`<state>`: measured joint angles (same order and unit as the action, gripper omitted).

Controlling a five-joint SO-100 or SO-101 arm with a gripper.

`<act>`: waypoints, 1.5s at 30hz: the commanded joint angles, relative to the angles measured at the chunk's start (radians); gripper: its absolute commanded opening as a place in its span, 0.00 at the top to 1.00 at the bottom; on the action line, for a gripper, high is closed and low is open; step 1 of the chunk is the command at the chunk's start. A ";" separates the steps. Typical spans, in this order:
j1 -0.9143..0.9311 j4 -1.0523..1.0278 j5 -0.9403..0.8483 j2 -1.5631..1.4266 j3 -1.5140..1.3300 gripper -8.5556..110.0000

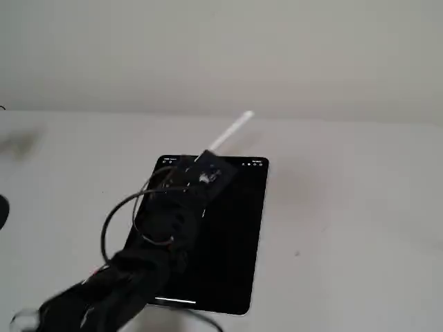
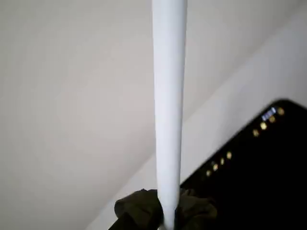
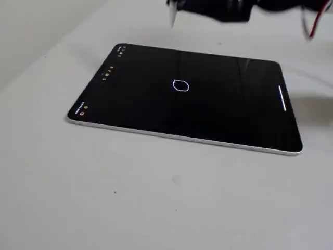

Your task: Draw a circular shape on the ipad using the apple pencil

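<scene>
Though raised, apple pencil [image 1: 232, 130] above ipad [image 3: 218, 114].

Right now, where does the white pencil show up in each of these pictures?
A fixed view: the apple pencil slants up beyond the ipad's far edge.
Wrist view: it runs vertically up the middle.
Another fixed view: only its tip at top.
Shared landmark: the ipad's icon row.

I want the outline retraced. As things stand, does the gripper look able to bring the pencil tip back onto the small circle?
Probably yes. The circle lies on bare screen with nothing covering it, and the gripper, gripping the pencil, hangs above the ipad.
</scene>
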<state>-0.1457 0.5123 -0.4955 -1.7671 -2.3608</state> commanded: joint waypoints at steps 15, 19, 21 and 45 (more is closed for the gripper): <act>0.075 -1.169 0.505 -1.060 -0.066 0.93; 0.071 -1.272 0.495 -1.201 -0.117 0.93; 0.071 -1.316 0.491 -1.259 -0.138 0.93; 0.170 -1.700 0.486 -1.557 -0.541 0.93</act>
<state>-0.0092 -1.1720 -0.0092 -3.3149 -2.8624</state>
